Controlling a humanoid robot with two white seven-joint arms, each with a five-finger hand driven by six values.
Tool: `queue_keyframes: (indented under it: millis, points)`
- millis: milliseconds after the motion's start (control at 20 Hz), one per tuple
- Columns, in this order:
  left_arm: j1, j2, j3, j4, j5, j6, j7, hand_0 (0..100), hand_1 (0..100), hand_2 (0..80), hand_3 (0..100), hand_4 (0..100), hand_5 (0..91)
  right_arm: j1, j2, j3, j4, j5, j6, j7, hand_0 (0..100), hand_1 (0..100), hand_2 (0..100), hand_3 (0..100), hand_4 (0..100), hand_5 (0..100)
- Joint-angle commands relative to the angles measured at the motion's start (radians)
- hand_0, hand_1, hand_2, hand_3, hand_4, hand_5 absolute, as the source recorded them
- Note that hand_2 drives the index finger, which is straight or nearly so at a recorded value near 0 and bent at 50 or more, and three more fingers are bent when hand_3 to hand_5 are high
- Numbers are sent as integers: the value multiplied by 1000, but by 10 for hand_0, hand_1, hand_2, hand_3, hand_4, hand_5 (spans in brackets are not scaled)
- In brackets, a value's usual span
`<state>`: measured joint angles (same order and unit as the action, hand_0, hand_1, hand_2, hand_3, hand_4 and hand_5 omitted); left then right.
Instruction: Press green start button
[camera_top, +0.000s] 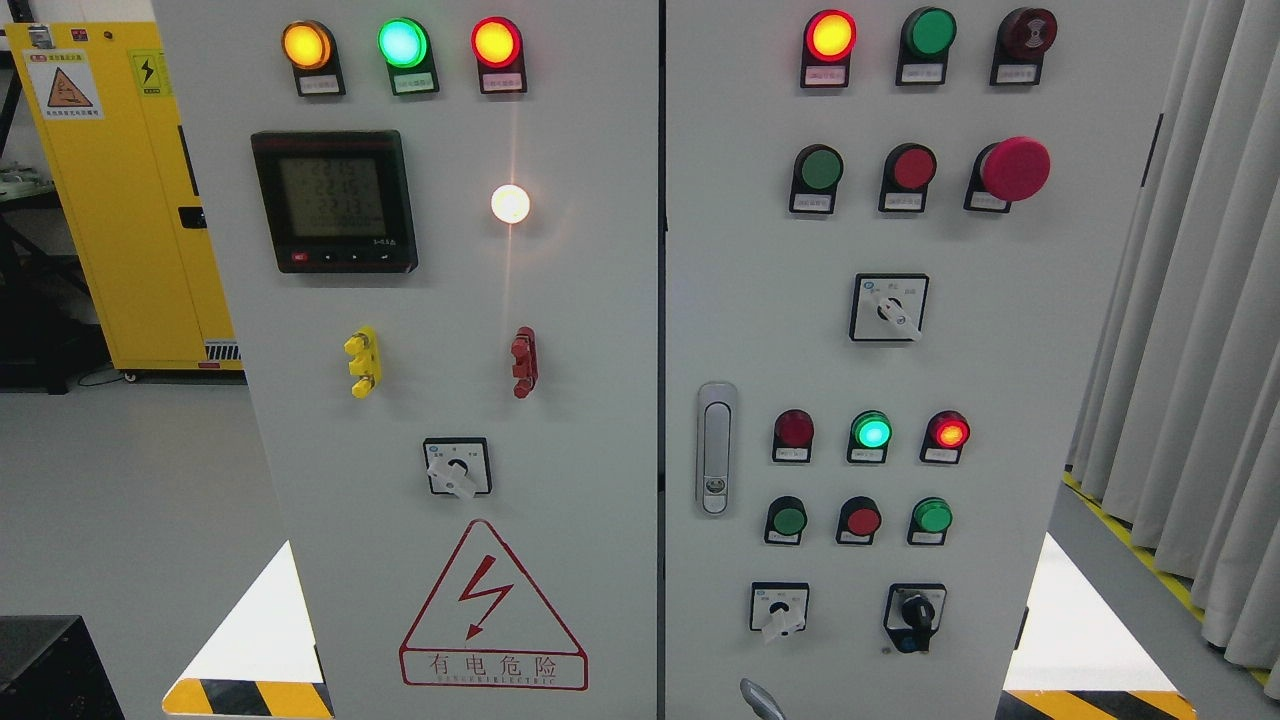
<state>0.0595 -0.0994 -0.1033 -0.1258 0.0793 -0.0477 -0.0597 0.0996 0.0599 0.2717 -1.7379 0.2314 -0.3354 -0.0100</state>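
Across the right cabinet door (1010, 420) sit several green buttons (821, 168), labels unreadable; confirm the start one, then press squarely. No hand shows, so I cannot tell how the fingers stand.

You face a cabinet (600, 420) with 2 doors; the meter (333, 200) sits on the left door, the door handle (715, 448) and mushroom button (1014, 169) on the right.

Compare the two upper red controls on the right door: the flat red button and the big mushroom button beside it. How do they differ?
The red button is small and sits flush in its black collar; the mushroom button is much wider and stands out from the door. The red button is darker red, the mushroom button pinker. Both are round, unlit, in the same row.
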Motion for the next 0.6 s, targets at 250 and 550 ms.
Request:
queue_keyframes:
  millis: [250,550]
  points:
    - [-1,0,1,0,0,0,0,120,556,0,0,0,0,0,0,0,0,0,1,-1,500,642,0,0,0,0]
    - [0,1,1,0,0,0,0,120,556,0,0,0,0,-4,0,-6,-20,2,12,-16,496,642,0,0,0,0]
